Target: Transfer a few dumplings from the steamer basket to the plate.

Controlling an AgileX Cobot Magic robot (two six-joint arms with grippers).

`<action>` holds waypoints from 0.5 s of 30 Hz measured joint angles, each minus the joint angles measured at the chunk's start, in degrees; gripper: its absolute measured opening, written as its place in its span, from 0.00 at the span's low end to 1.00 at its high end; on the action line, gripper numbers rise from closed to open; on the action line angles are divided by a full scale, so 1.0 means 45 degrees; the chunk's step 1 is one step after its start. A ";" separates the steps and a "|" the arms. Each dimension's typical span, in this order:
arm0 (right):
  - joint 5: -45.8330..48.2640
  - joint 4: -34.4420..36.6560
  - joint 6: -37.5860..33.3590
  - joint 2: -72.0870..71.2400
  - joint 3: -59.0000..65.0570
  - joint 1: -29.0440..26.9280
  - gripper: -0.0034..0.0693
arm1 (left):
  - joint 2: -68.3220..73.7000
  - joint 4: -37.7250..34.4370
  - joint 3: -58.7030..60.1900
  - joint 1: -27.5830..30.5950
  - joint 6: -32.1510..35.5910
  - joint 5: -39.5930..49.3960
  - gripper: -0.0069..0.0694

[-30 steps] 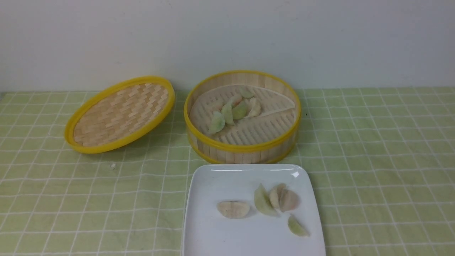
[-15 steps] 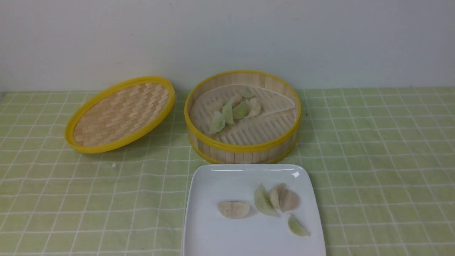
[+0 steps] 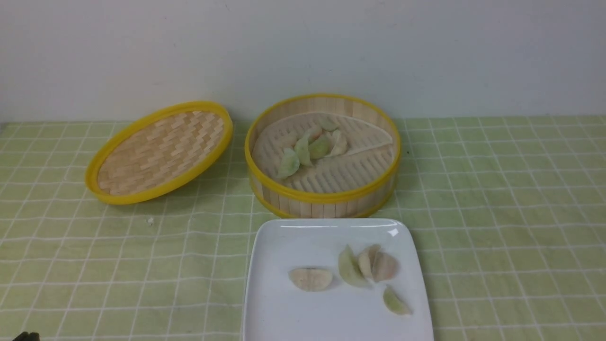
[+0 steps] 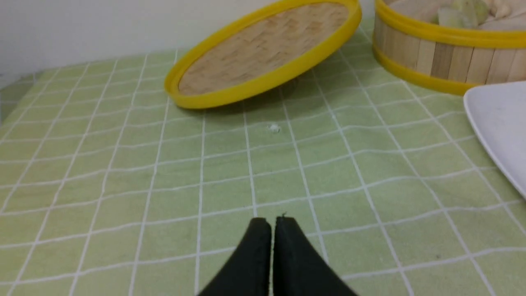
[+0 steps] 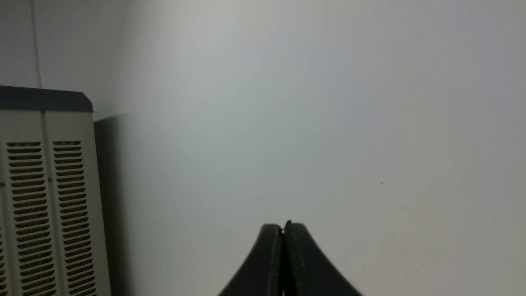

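The steamer basket [image 3: 326, 196] stands at the middle back with several pale and green dumplings [image 3: 307, 148] on its floor. In front of it lies the white plate [image 3: 293, 241], which carries several dumplings [image 3: 350, 269], one apart at the left [image 3: 311, 278]. My left gripper [image 4: 272, 220] is shut and empty, low over the green cloth, well left of the plate [image 4: 501, 123] and the basket [image 4: 444, 53]. Only a dark tip of it [image 3: 26, 336] shows in the front view's bottom left corner. My right gripper [image 5: 282, 226] is shut and empty, facing a bare wall, out of the front view.
The woven yellow-rimmed lid [image 3: 158, 151] leans tilted on the cloth left of the basket, and it also shows in the left wrist view [image 4: 263, 49]. A small white crumb [image 3: 150, 220] lies on the cloth below it. A white vented unit [image 5: 45, 197] stands beside the right gripper's wall.
A dark tip of the left arm has come into the bottom left corner of the front view. The basket, plate and dumplings have not moved.
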 joint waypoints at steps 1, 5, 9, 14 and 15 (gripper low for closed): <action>0.0000 0.0000 0.0000 0.0000 0.0000 0.0000 0.03 | 0.0000 0.0000 0.0000 0.0010 0.0000 0.0098 0.08; 0.0000 0.0000 0.0000 0.0000 0.0000 0.0000 0.03 | 0.0000 0.0000 0.0000 0.0010 0.0000 0.0157 0.08; 0.0000 0.0000 0.0000 0.0000 0.0000 0.0000 0.03 | 0.0000 0.0000 0.0000 0.0010 0.0000 0.0163 0.08; 0.0000 0.0000 0.0000 0.0000 0.0000 0.0000 0.03 | 0.0000 0.0000 0.0000 0.0010 0.0000 0.0163 0.08; 0.0000 0.0000 0.0000 0.0000 0.0000 0.0000 0.03 | 0.0000 0.0000 0.0000 0.0010 0.0000 0.0163 0.08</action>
